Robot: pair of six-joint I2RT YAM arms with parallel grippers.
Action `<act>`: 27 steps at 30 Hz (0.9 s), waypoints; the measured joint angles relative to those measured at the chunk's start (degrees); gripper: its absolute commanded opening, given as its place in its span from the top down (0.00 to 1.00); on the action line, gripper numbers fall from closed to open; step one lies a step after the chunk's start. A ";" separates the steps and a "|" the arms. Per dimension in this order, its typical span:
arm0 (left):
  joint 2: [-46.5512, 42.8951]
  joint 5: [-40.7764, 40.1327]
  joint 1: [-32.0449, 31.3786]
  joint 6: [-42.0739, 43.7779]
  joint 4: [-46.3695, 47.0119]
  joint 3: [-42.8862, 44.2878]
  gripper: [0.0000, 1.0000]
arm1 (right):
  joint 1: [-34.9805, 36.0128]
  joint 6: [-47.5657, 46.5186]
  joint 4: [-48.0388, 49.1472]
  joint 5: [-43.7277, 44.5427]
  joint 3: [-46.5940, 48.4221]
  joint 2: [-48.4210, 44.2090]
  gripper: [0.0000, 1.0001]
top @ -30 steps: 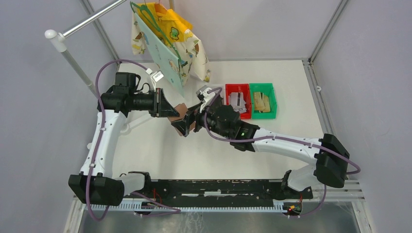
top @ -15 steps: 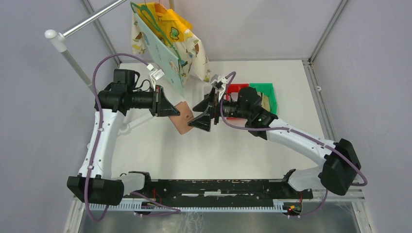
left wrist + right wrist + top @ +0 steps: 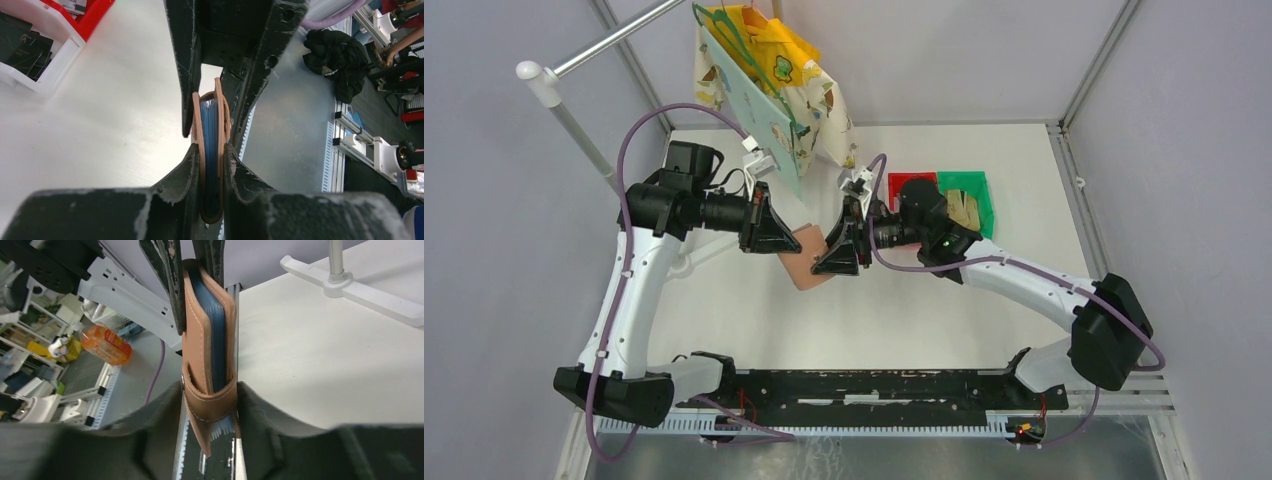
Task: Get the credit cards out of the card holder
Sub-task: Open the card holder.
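I am working over the white table (image 3: pixel 874 310), and both arms are meeting at the centre of the top view. The change is on the right side. Half a second ago my right gripper (image 3: pixel 832 256) was standing just clear of the card holder (image 3: pixel 805 268) with its jaws spread wide. Now it is straddling the holder's right-hand end and its jaws are narrowing. In the right wrist view my fingers (image 3: pixel 280 430) are flanking the closed holder and appear to be touching both covers at the strap, so I am judging this to be a grip that is only now forming. My left gripper (image 3: pixel 784 240) is not changing. It is staying clamped on the opposite end, and its fingers (image 3: pixel 170 190) are pressing the covers together at the bottom of the left wrist view. The holder is therefore being carried between the two grippers, edge-on to both wrist cameras. Its blue pockets (image 3: pixel 212 340) are showing, but I cannot make out a single card edge among them. Some credit cards (image 3: pixel 964 210) are lying in the red bin (image 3: pixel 969 180) at the upper right. I judge that the second grip is preparing the holder to be spread open.
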 measured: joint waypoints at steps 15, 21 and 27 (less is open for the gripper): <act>-2.10 -1.57 -0.37 -2.71 5.25 -0.81 0.00 | 0.02 1.73 4.02 3.50 -4.81 -7.67 1.00; -6.58 -0.83 -0.37 -12.46 13.22 -5.99 0.06 | 0.02 9.81 16.44 7.74 -8.79 -8.00 1.00; -9.68 1.62 -0.37 -20.02 19.26 -7.98 0.33 | 0.11 15.43 23.43 11.34 -8.98 -5.81 1.00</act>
